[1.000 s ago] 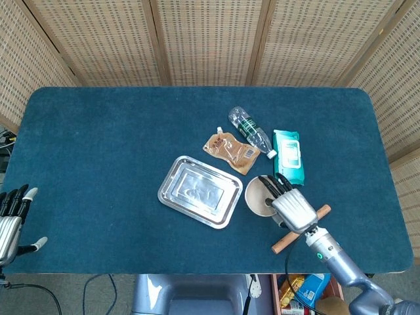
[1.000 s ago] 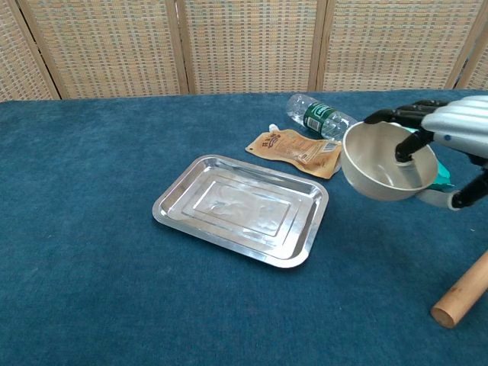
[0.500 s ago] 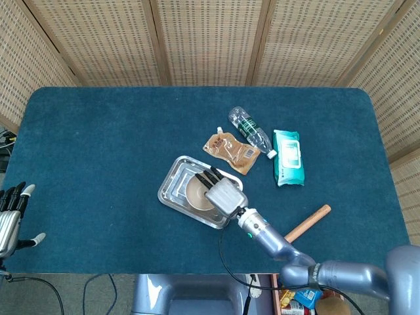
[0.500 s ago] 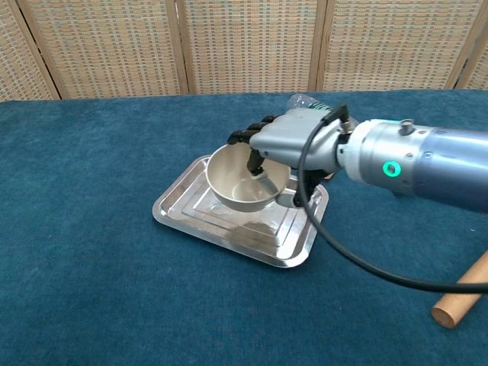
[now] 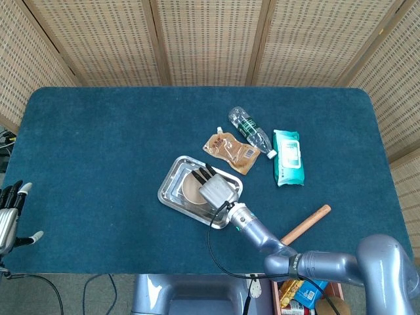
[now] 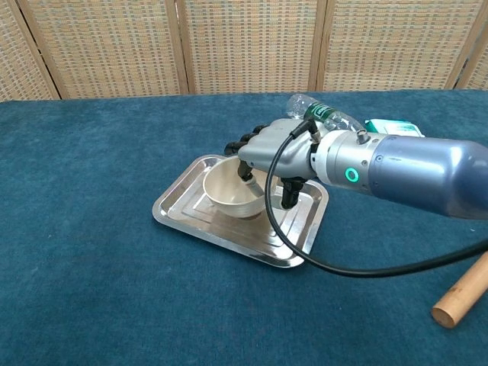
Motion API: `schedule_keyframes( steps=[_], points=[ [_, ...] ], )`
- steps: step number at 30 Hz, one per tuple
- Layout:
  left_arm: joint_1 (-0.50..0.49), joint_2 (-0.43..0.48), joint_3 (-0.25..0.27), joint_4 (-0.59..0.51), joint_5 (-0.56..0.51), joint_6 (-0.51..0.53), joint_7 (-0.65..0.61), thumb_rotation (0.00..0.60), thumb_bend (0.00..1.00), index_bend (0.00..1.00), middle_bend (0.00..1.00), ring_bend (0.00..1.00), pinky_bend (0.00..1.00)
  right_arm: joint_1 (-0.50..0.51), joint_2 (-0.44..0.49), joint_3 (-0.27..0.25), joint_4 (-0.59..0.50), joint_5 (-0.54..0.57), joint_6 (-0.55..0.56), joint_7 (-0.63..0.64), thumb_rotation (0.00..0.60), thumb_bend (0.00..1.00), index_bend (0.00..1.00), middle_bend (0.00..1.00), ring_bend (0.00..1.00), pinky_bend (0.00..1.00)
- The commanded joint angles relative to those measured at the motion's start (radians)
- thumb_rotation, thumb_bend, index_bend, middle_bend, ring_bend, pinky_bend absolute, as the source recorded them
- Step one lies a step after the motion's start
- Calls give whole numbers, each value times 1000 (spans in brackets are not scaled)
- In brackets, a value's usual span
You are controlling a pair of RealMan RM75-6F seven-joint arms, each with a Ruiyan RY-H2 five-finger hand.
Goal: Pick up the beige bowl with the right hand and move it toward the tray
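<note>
Far left of the tray [image 5: 172, 189], the left robot hand [image 5: 9, 216] sits at the worktop [image 5: 98, 151] edge in the head view, partly cut off by the frame; its fingers are spread and it holds nothing. The chest view does not show it at all.

The bowl [image 6: 231, 192] now sits low inside the tray [image 6: 183, 207], at its middle. From above, the right robot hand [image 5: 214, 190] covers much of the bowl [image 5: 189, 192]. In the chest view the right robot hand [image 6: 268, 158] grips the bowl's rim, dark fingers [image 6: 245, 172] curled over its far edge and down into it. Whether the bowl's base touches the tray floor is hard to tell. The grey forearm hides the tray's right rear corner, and a black cable loops across its near right side.

Right of the tray, behind it, lie a brown pouch [image 5: 229, 151], a plastic bottle [image 5: 250, 131] and a green wipes pack [image 5: 287, 156]; in the chest view the arm hides most of these. A wooden rod [image 5: 306, 223] lies right of the tray, near the front edge.

Half a second ago the bowl hung higher over the tray; a second ago it was held well right of the tray.
</note>
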Motion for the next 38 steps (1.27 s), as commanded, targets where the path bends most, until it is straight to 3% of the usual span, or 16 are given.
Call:
schedule_keyframes(
  steps=[1, 7, 10, 13, 16, 18, 20, 21, 22, 25, 31, 38],
  points=[
    [-1, 0, 0, 1, 0, 1, -3, 600, 0, 0, 0, 0, 0, 13, 25, -18, -41, 25, 29, -25, 600, 389, 30, 0, 0, 0],
    [-1, 1, 2, -1, 3, 7, -1, 600, 0, 0, 0, 0, 0, -5, 94, -28, -152, -6, 113, -11, 600, 385, 0, 0, 0, 0],
    [-1, -2, 7, -1, 11, 10, 1, 600, 0, 0, 0, 0, 0, -68, 205, -51, -251, -72, 194, 42, 600, 384, 0, 0, 0, 0],
    [1, -2, 13, -2, 24, 16, 2, 600, 0, 0, 0, 0, 0, -129, 272, -85, -269, -147, 241, 121, 600, 320, 0, 0, 0, 0],
    [3, -2, 17, -4, 35, 22, 3, 600, 0, 0, 0, 0, 0, -199, 325, -126, -247, -224, 295, 214, 600, 102, 0, 0, 0, 0],
    [5, -2, 21, -5, 44, 25, 2, 600, 0, 0, 0, 0, 0, -247, 350, -150, -223, -272, 335, 283, 600, 10, 0, 0, 0, 0],
    [6, -3, 25, -6, 54, 29, 3, 600, 0, 0, 0, 0, 0, -299, 371, -173, -193, -321, 385, 357, 600, 0, 0, 0, 0, 0],
    [9, -3, 29, -8, 64, 35, 3, 600, 0, 0, 0, 0, 0, -348, 383, -194, -159, -364, 440, 414, 600, 0, 0, 0, 0, 0],
    [13, -6, 32, -6, 94, 54, -2, 600, 0, 0, 0, 0, 0, -443, 397, -240, -88, -437, 563, 497, 600, 0, 0, 0, 0, 0],
    [22, -13, 39, 7, 126, 77, -10, 600, 0, 0, 0, 0, 0, -552, 375, -282, 19, -533, 693, 671, 600, 0, 0, 0, 0, 0],
    [33, -18, 45, 10, 150, 101, -9, 600, 0, 0, 0, 0, 0, -698, 361, -309, 69, -582, 832, 820, 600, 0, 0, 0, 0, 0],
    [46, -21, 56, 8, 175, 118, -4, 600, 0, 0, 0, 0, 0, -778, 369, -302, 84, -591, 861, 892, 600, 0, 0, 0, 0, 0]
  ],
)
